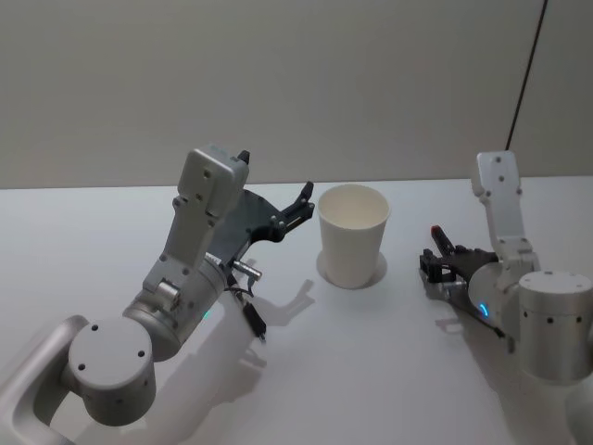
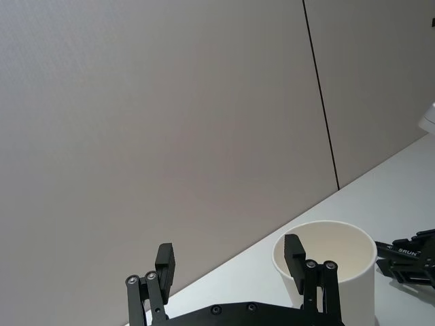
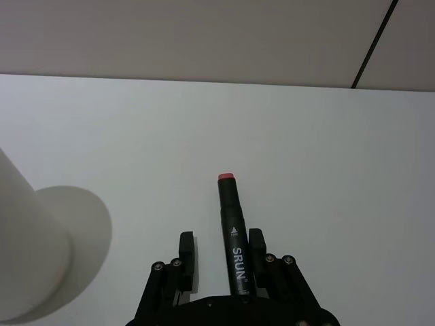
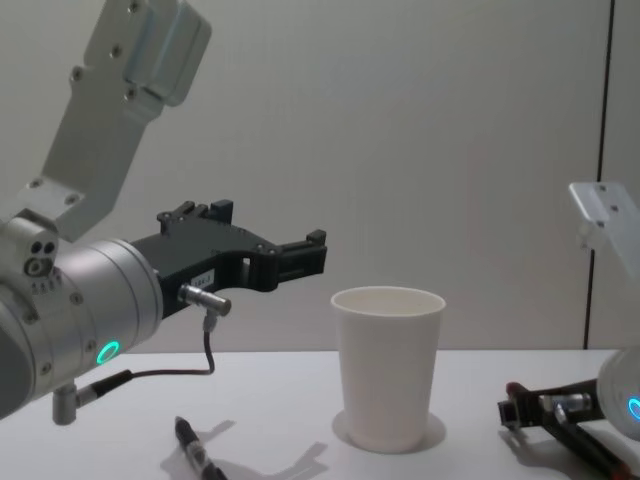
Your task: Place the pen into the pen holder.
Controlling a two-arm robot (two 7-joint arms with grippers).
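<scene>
The pen holder (image 1: 352, 236) is a white paper cup standing upright mid-table, also in the chest view (image 4: 388, 365) and the left wrist view (image 2: 340, 272). A black pen with a red end (image 3: 234, 234) lies between the fingers of my right gripper (image 3: 221, 239), close against one finger; the jaws stand wider than the pen. That gripper (image 1: 432, 252) sits low on the table to the right of the cup (image 4: 515, 405). My left gripper (image 1: 301, 199) hovers open and empty beside the cup's rim on its left (image 2: 230, 257) (image 4: 315, 255).
A second black pen (image 1: 255, 320) lies on the white table (image 1: 371, 371) under my left arm, seen in the chest view too (image 4: 195, 455). A cable hangs from the left wrist above it. A plain wall stands behind the table.
</scene>
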